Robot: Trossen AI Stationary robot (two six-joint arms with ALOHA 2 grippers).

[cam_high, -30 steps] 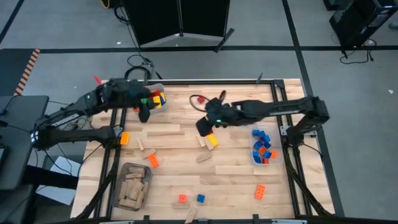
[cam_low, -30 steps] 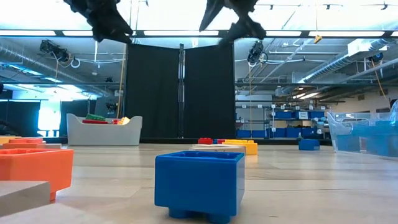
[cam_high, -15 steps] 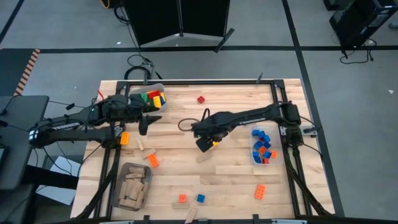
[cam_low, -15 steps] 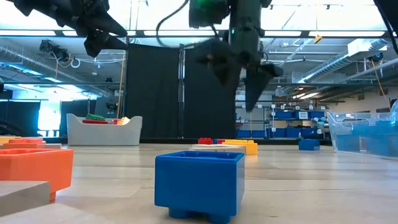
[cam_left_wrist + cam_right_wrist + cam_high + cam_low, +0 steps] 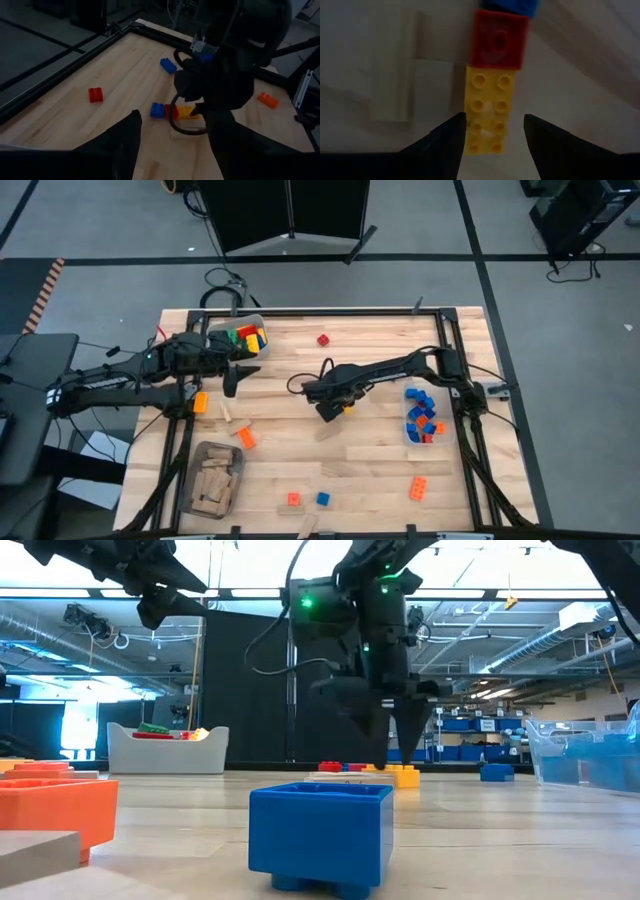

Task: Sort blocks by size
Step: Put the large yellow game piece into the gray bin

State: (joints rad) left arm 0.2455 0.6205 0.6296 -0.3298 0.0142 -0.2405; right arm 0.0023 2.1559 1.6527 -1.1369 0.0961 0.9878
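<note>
Two of our fingers are straddling the long yellow brick (image 5: 488, 112), the right gripper (image 5: 490, 132) spread open with a gap either side. A red brick (image 5: 499, 38) is butting its far end; a wooden piece (image 5: 412, 90) is lying just beside. Our left gripper (image 5: 232, 380) is hanging open near the grey bin (image 5: 225, 326), well apart.

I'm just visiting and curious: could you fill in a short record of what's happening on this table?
Right gripper: low over the table's middle, jaws open either side of a yellow brick
Beside the yellow brick: a red brick
Left gripper: raised, near a bin of mixed bricks
Right bin: mostly blue bricks
Front-left bin: wooden pieces
</note>
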